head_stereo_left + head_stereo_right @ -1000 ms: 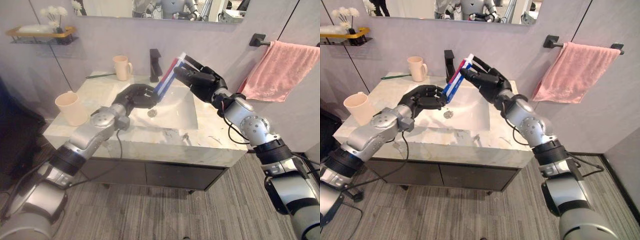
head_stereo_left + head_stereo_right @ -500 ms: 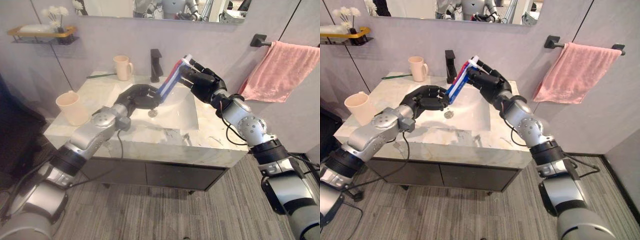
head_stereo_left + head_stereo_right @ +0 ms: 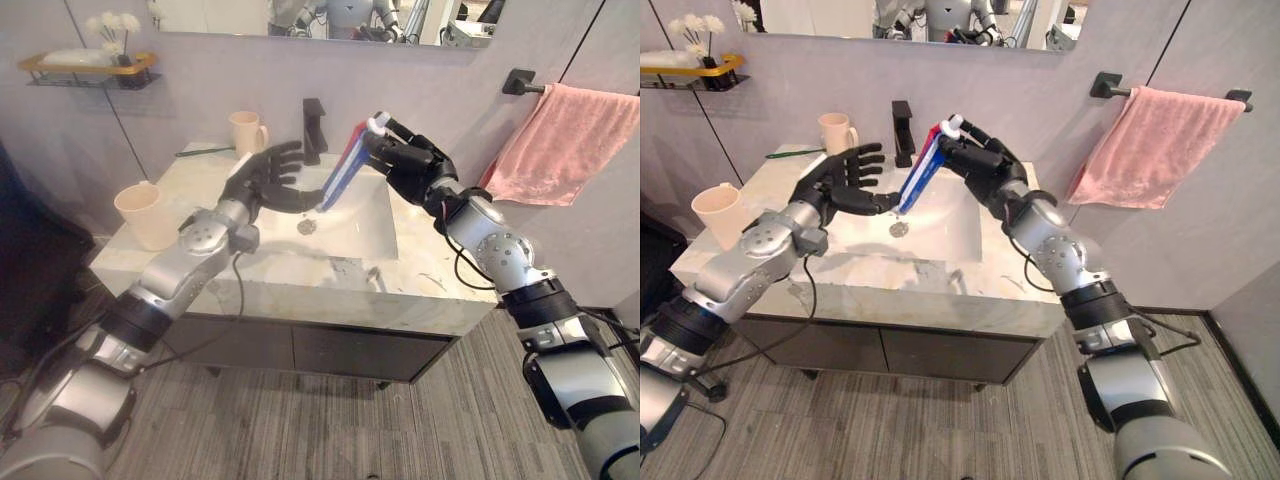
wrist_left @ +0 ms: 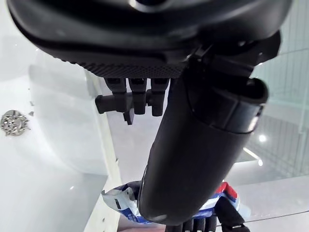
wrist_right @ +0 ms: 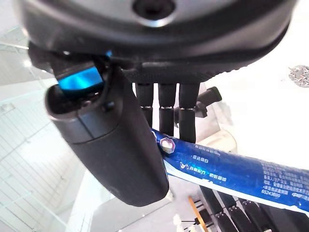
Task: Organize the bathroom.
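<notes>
Above the marble counter point(image 3: 300, 265) and sink point(image 3: 355, 235), we see our right hand point(image 3: 405, 165) clamped on the toothpaste tube point(image 3: 345, 170), while our left hand point(image 3: 265, 180) is spread apart. We judge the tube can slip into the basin.

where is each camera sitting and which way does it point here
Left eye view: on the head, looking down at the sink; both arms reach in, the right hand gripping the toothpaste tube, the left hand spread open.
Right eye view: beside it, showing the same scene, plus the pink towel.
Left wrist view: along the left hand over the basin, facing the tube.
Right wrist view: along the right hand, close on the tube.
Shared: all four show the tube.
</notes>
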Motion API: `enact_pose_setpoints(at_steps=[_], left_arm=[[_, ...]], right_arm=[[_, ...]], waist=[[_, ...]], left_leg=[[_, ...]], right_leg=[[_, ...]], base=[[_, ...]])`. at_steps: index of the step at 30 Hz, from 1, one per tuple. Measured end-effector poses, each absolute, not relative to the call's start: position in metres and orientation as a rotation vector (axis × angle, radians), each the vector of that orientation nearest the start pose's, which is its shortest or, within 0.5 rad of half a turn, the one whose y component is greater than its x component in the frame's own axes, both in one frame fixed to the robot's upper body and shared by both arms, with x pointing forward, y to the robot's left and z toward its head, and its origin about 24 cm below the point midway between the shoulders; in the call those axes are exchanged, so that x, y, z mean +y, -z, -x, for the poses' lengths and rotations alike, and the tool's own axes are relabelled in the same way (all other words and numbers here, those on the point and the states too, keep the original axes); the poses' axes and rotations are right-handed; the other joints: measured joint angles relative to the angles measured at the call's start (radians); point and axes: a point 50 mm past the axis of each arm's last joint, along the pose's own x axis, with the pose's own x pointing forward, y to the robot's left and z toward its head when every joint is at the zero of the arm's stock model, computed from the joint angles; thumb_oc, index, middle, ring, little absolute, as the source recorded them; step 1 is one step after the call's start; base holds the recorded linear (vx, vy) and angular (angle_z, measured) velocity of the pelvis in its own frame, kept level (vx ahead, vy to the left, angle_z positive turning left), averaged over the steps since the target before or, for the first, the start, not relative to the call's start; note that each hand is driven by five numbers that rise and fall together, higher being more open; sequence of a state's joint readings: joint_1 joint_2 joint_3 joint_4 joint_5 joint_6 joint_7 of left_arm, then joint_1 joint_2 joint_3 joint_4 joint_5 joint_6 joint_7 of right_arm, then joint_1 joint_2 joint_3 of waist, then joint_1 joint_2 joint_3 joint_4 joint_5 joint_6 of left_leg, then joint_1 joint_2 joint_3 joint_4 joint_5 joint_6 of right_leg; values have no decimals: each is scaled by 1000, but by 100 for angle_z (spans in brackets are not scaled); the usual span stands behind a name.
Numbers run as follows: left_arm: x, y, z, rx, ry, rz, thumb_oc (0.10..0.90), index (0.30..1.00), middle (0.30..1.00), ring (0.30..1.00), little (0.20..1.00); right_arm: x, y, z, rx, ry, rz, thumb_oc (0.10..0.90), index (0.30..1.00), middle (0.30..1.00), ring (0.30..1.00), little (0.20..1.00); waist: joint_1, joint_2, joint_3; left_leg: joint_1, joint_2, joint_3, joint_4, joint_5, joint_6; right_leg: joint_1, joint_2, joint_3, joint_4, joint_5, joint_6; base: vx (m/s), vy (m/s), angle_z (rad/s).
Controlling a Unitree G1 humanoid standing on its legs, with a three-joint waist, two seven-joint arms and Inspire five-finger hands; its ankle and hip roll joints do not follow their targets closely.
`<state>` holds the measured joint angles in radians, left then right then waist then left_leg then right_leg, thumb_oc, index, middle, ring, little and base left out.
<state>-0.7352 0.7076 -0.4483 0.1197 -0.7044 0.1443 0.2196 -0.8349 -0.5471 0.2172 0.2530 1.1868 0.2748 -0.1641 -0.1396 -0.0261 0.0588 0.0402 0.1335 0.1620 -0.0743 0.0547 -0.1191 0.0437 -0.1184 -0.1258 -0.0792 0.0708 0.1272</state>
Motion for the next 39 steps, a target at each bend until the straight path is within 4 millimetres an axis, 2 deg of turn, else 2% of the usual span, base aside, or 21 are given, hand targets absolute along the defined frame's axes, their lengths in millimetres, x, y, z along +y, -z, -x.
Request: enact_pose_setpoints(at_steps=[3,7,11,19,22,25,27,29,30,31,32,33,34,35,37,38,39], left_arm=[[167,-210,-348,-280,134,-114,800,900,900,900,900],[192,-245,-342,-475,-36,17,800,900,900,900,900],[215,-266,-334,-605,-196,106,800,900,900,900,900],[239,-294,-308,-835,-555,125,800,900,900,900,900],[264,-300,-293,-893,-746,190,800,900,900,900,900],[288,-289,-284,-860,-895,231,800,900,900,900,900],[305,-266,-277,-767,-1014,190,800,900,900,900,900],[320,-234,-272,-637,-1125,189,800,900,900,900,900],[327,-213,-271,-558,-1175,183,800,900,900,900,900],[338,-182,-268,-437,-1237,167,800,900,900,900,900],[344,-164,-265,-367,-1270,158,800,900,900,900,900],[357,-119,-256,-169,-1341,156,800,900,900,900,900],[361,-102,-252,-99,-1358,140,800,900,900,900,900],[365,-66,-240,51,-1374,97,800,900,900,900,900],[361,1,-210,324,-1330,24,800,900,900,900,900],[356,23,-200,427,-1301,10,800,900,900,900,900],[347,52,-180,579,-1272,32,800,900,900,900,900]], right_arm=[[-155,-222,-367,-66,-313,-478,400,300,300,300,300],[-147,-214,-366,-8,-335,-450,400,300,300,300,300],[-147,-214,-366,-2,-334,-445,400,300,300,300,300],[-148,-213,-367,-1,-316,-441,400,300,300,300,300],[-150,-213,-367,2,-296,-441,400,300,300,300,300],[-157,-210,-365,-2,-271,-461,400,300,300,300,300],[-167,-205,-361,-11,-241,-474,400,300,300,300,300],[-177,-197,-358,-6,-205,-455,400,300,300,300,300],[-182,-192,-357,5,-191,-446,400,300,300,300,300],[-187,-187,-354,16,-175,-438,400,300,300,300,300],[-189,-185,-354,21,-169,-437,400,300,300,300,300],[-192,-182,-353,24,-157,-444,400,300,300,300,300],[-193,-183,-353,22,-155,-443,400,300,300,300,300],[-195,-185,-352,16,-151,-441,400,300,300,300,300],[-204,-194,-349,-4,-143,-413,400,300,300,300,300],[-208,-198,-348,-11,-140,-398,400,300,300,300,300],[-213,-205,-347,-25,-131,-396,400,300,300,300,300]], waist=[[-2,-1,0],[-10,-1,0],[-1,-1,0],[2,-13,7],[10,-15,8],[21,-15,8],[32,-15,8],[50,-15,8],[56,-15,9],[57,-15,9],[59,-14,9],[61,-15,9],[60,-15,10],[57,-15,10],[60,-16,14],[62,-16,14],[66,-19,15]], left_leg=[[0,0,-2,0,0,0],[0,1,-4,0,0,0],[-2,1,-9,0,2,0],[-29,0,-45,0,15,0],[-32,1,-53,1,17,0],[-32,0,-64,1,18,-1],[-36,0,-82,0,21,-2],[-37,0,-92,0,22,-2],[-37,-1,-99,0,22,-3],[-39,-1,-111,0,23,-3],[-40,-1,-115,0,24,-3],[-50,1,-126,1,26,-5],[-54,0,-130,1,27,-5],[-62,1,-136,1,30,-5],[-71,-1,-145,-2,35,-3],[-70,-1,-145,-2,35,-3],[-71,-1,-146,-2,35,-3]], right_leg=[[1,0,-3,0,0,0],[2,1,-5,0,-1,-2],[3,1,-8,0,-2,-3],[1,2,-37,0,-4,-5],[3,3,-40,0,-6,-6],[11,4,-50,0,-11,-6],[19,4,-66,0,-18,-4],[26,6,-74,0,-23,-4],[32,6,-83,0,-27,-5],[39,6,-93,0,-32,-5],[40,7,-94,0,-34,-6],[39,10,-98,-1,-37,-7],[38,11,-100,-1,-38,-7],[34,12,-104,-1,-39,-8],[30,11,-102,-1,-39,-7],[32,10,-97,-1,-40,-6],[32,10,-91,-1,-40,-6]], base=[[0,0,0],[0,0,0],[3,-4,3],[7,-20,13],[1,-19,8],[-11,-15,12],[-31,-18,23],[-36,-11,20],[-31,-6,28],[-23,-3,28],[-11,-3,28],[-3,-1,19],[4,0,22],[18,10,18],[25,18,17],[14,18,11],[22,21,5]])
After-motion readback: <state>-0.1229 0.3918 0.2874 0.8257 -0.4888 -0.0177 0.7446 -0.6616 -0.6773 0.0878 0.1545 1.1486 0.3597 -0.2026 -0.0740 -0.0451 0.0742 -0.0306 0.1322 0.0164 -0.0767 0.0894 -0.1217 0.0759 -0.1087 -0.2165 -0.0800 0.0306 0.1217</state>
